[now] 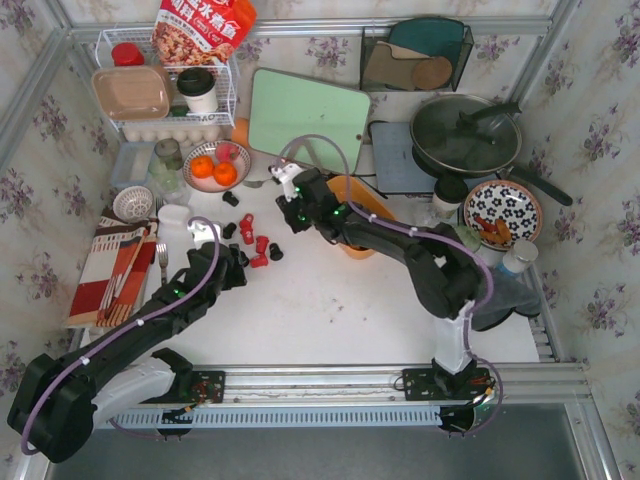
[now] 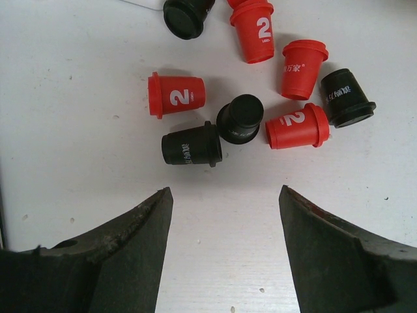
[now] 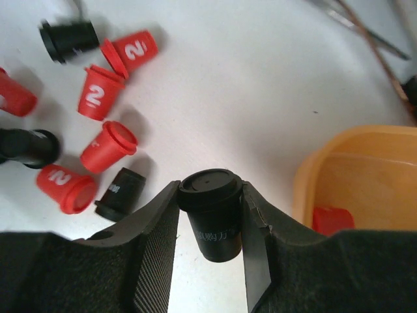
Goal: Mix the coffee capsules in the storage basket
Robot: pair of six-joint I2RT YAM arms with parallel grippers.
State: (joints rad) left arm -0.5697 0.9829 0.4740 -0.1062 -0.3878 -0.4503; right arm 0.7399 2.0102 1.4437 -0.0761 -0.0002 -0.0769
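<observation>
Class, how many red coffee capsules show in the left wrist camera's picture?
5 red capsules: one at the top, one just above it cut off by the picture's edge, one right of these, one at the left, one lower right. More may lie outside this view.

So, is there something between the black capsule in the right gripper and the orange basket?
Nothing visible does. In the right wrist view, only bare white table lies between the black capsule, held in the right gripper, and the orange basket. The loose capsules lie on the other side.
</observation>
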